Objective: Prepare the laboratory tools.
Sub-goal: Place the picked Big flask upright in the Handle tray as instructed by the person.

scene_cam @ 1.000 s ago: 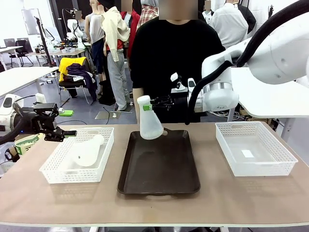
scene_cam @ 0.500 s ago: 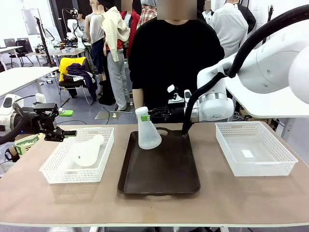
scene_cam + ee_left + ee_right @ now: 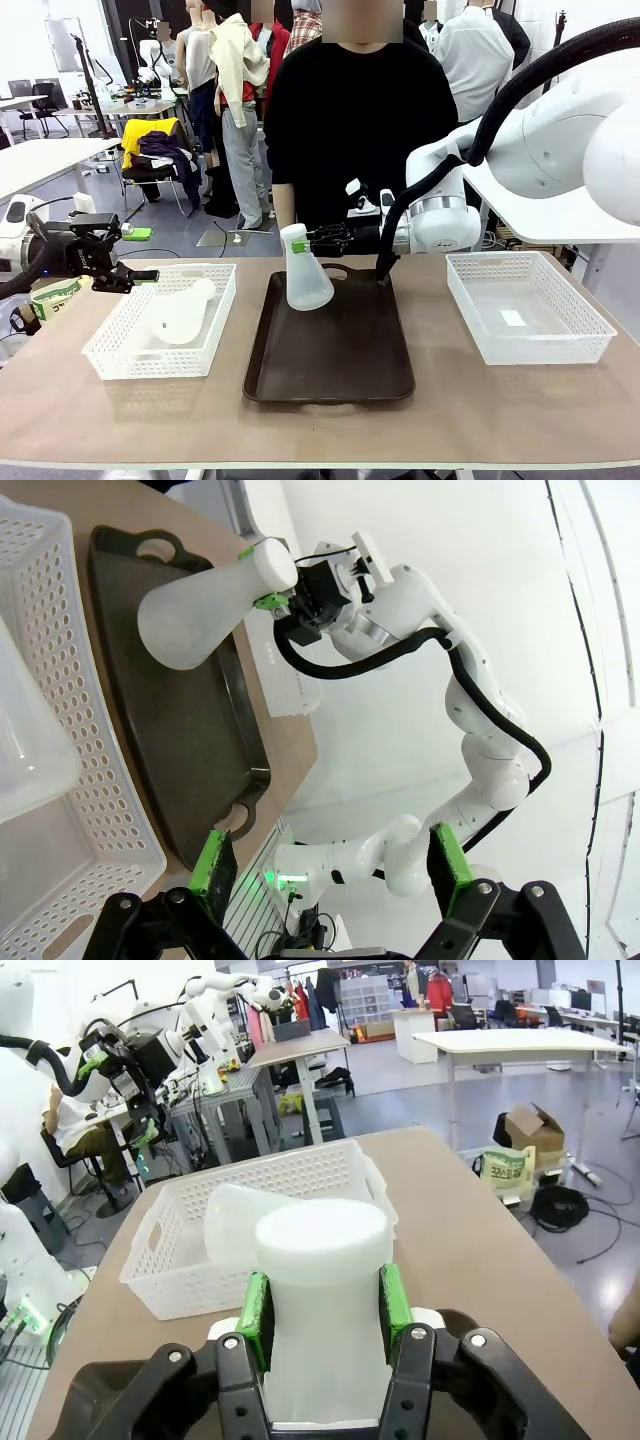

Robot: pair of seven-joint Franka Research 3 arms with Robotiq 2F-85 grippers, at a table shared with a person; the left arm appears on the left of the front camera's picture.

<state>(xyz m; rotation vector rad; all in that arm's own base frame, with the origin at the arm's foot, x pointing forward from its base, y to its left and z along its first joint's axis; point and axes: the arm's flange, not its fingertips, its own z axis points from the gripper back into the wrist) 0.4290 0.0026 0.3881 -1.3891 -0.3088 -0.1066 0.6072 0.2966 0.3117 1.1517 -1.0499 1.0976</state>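
Right pincer (image 3: pixel 300 244) is clamped on an upright conical flask (image 3: pixel 309 282) over the brown tray (image 3: pixel 340 365). Other flask (image 3: pixel 180 316) lies in the left basket (image 3: pixel 118 362); left pincer (image 3: pixel 141 275) is apart.

Bright, even indoor light — soft shadows; wrist views perhaps edge-warped, front sharp.

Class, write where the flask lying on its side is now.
In the front view the flask lies inside the white mesh basket on the robot's left, beside the dark tray.
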